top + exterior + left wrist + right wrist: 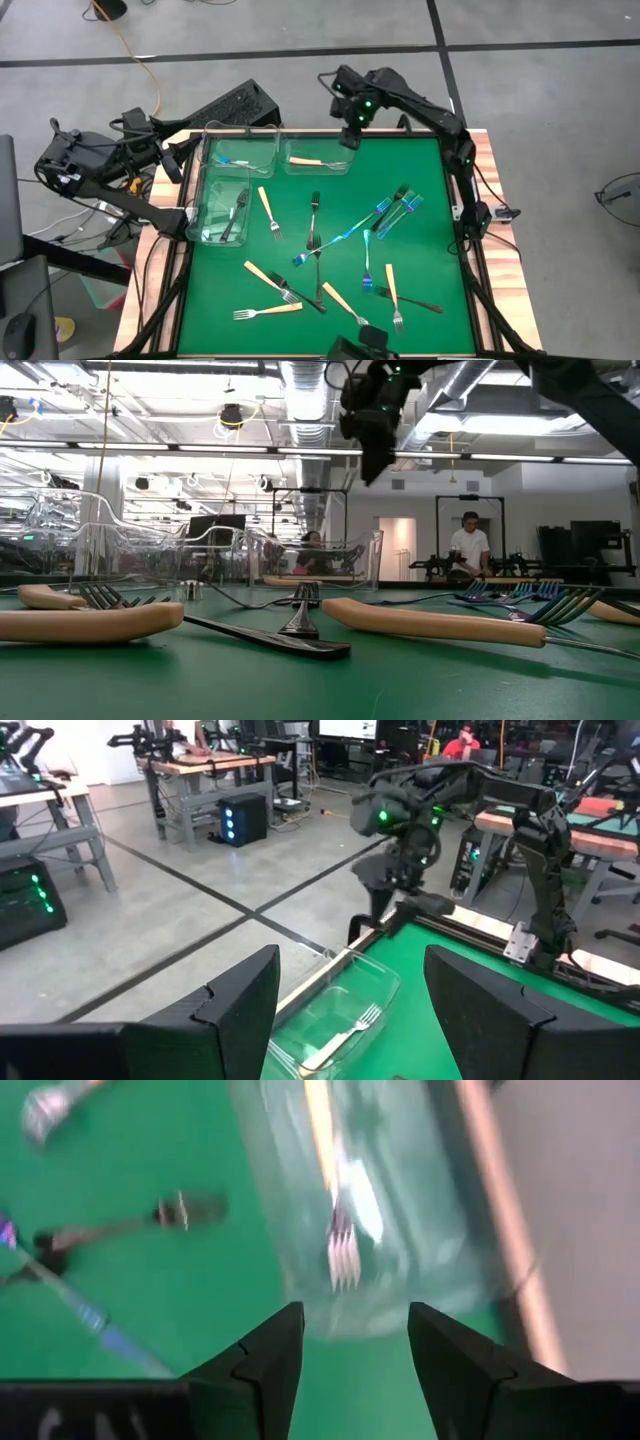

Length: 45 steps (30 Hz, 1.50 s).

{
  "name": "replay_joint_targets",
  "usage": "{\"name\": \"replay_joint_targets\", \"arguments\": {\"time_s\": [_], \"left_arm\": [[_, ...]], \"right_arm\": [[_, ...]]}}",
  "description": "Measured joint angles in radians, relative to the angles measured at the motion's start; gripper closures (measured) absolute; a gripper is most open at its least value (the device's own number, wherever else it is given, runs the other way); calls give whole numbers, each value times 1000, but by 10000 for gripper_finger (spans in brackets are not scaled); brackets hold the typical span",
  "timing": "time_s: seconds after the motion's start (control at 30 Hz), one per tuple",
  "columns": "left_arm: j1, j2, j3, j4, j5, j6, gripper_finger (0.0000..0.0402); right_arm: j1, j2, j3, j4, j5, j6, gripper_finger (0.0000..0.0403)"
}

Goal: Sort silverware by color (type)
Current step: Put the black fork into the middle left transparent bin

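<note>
Forks lie scattered over my green desk (420,180), tan, blue and dark ones mixed, most toward the middle and near side. Three clear bins sit at the far left. The big bin (222,208) along the left edge holds one dark fork (236,216). The far-left bin (240,148) holds a blue fork (234,160). The third bin (318,155), beside it toward the middle, holds a tan fork (316,161); I see that same fork through the right wrist view (338,1230), tines toward the camera.

My right arm reaches over the far edge, and its gripper (352,128) hangs above the third bin's far right corner, jaws released and holding nothing (345,1342). My left arm is parked off the desk to the left, its gripper (180,158) near the far-left corner, jaws partly open and empty (345,1010).

On the open desk, blue forks (395,210) cluster right of centre. A tan fork (268,212) lies just beside the big bin.
</note>
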Motion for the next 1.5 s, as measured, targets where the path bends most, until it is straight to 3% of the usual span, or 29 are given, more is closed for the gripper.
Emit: {"name": "replay_joint_targets", "arguments": {"time_s": [0.1,0.43,0.7,1.0,1.23,1.5], "left_arm": [[0,0,0,0,0,15,168],[0,0,0,0,24,20,168],[0,0,0,1,67,21,168],[0,0,0,16,119,70,168],[0,0,0,29,161,121,168],[0,0,0,26,281,119,168]], "right_arm": [[15,3,-2,-118,6,67,209],[138,-171,-152,-109,11,326,229],[278,-434,-431,-111,48,604,234],[532,-671,-752,-102,57,1098,234],[760,-708,-922,-55,62,1488,234],[966,-666,-1018,223,62,1633,234]]}}
